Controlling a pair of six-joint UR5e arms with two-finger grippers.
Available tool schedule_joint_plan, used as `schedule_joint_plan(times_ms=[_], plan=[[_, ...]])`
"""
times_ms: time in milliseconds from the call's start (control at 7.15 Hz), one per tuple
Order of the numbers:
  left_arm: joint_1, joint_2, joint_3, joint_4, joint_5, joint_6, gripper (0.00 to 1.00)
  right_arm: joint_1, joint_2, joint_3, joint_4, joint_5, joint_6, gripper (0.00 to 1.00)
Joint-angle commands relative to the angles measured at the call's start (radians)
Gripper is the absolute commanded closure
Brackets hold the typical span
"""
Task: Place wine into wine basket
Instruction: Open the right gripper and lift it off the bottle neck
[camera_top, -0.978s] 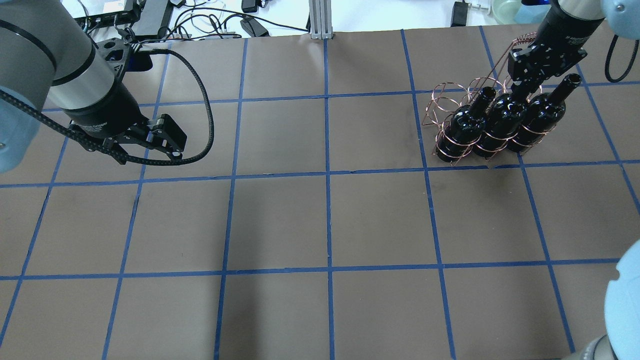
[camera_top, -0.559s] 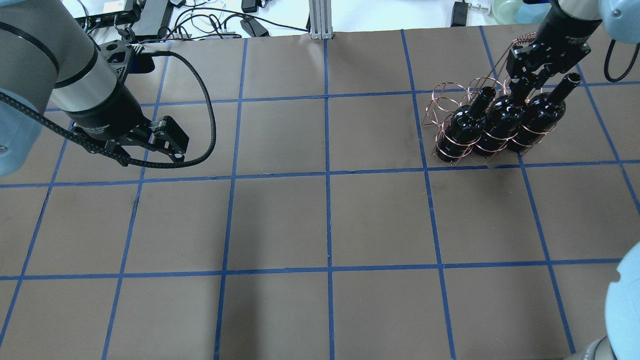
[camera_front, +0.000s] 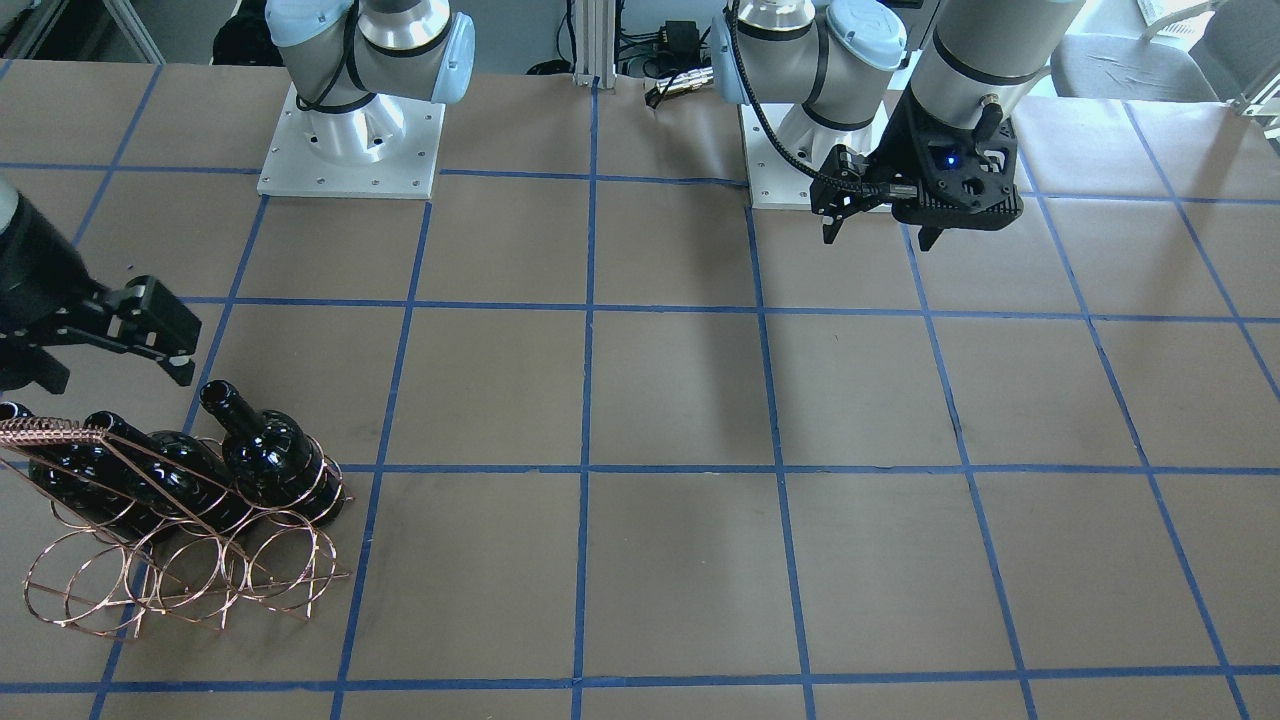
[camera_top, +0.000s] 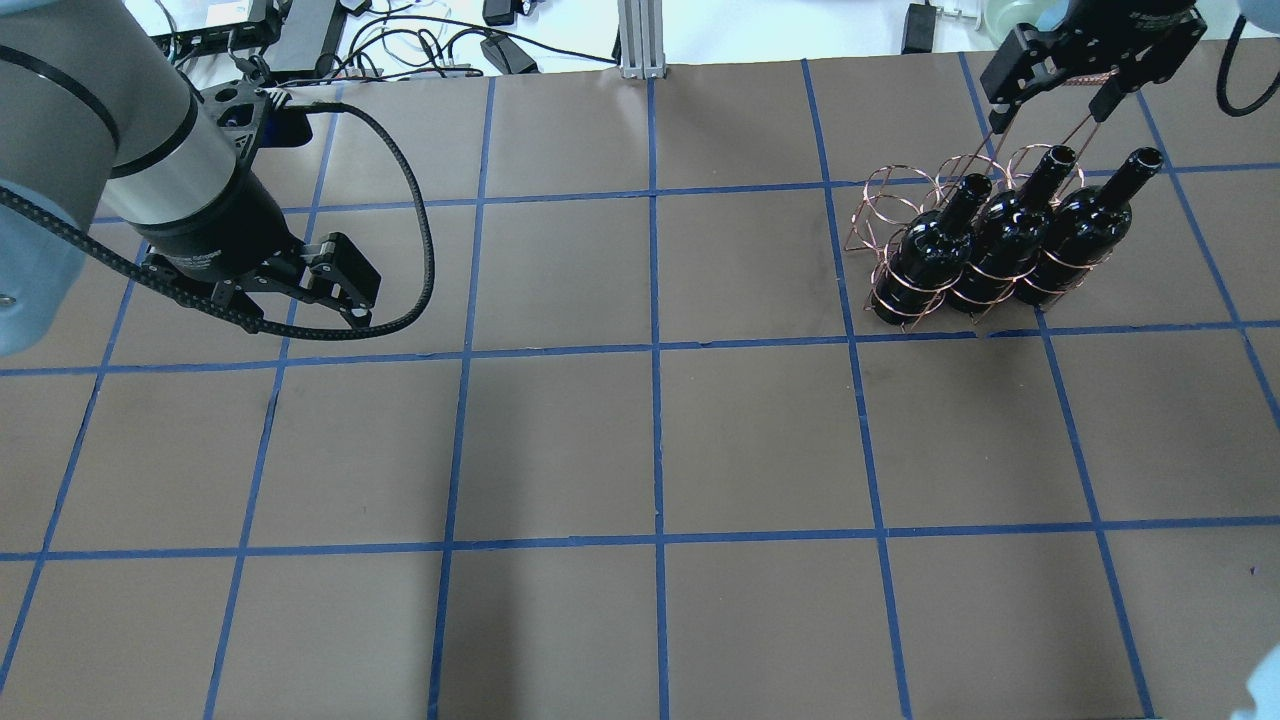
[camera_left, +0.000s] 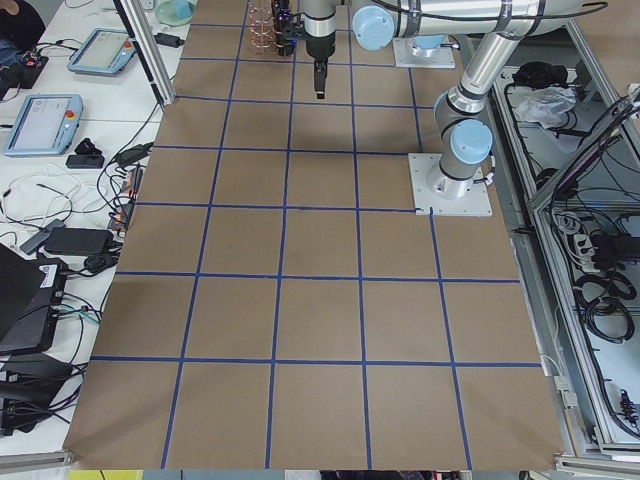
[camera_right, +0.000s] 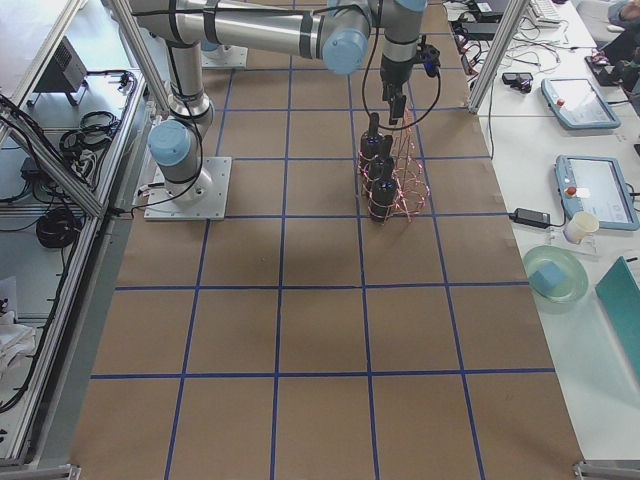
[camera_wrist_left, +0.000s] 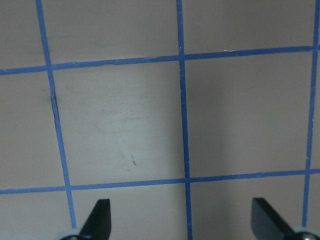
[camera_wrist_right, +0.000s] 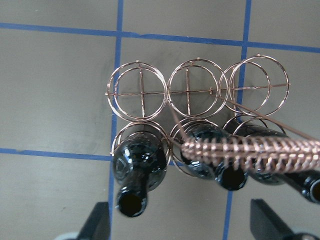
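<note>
Right gripper (camera_top: 1048, 112): spread wide and empty, hanging over the far right of the worktop (camera_top: 650, 450), above the basket's row of bottles.
Handle (camera_wrist_right: 250, 150): twisted copper wire running left to right just under the gripper. In the right wrist view it crosses over the middle and right-hand necks. It looks clear of both fingers.
Wine (camera_top: 1005, 235): the middle bottle of three alike, seated in a ring of the basket, with the left-hand bottle (camera_top: 932, 255) and the right-hand bottle (camera_top: 1085, 228) just beside it.
Long axis: upright, with each base down in its ring and each narrow neck pointing up at the gripper.
Direction from gripper: straight down. The right wrist view centres between the left-hand and middle necks, and the fingers straddle that stretch without touching glass.
Wine basket (camera_wrist_right: 141, 93): stands at the far right of the worktop, with two rows of three rings. The bottles fill the near row and the far row stands empty.
Left gripper (camera_front: 878, 238): also spread and empty, over bare worktop on the left, well apart from the basket.
Nearer arm: the right, by a wide margin.
Coming move, as a judgement: all three bottles look seated, so placing seems done. With necks and handle right beneath, a straight lift would best keep the fingers from snagging wire.
</note>
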Motion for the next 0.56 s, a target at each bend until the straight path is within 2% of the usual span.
schedule_joint_plan(times_ms=[0,140,419], plan=[[0.0,-0.001,0.0,0.0,-0.001,0.003,0.0,0.167,-0.056,-0.002,0.057,-0.001,0.189,0.0],[0.0,-0.001,0.0,0.0,0.002,0.003,0.0,0.221,-0.062,0.009,0.056,-0.004,0.312,0.0],[0.0,-0.001,0.0,0.0,-0.002,0.003,0.0,0.202,-0.061,0.024,0.051,-0.005,0.255,0.0]])
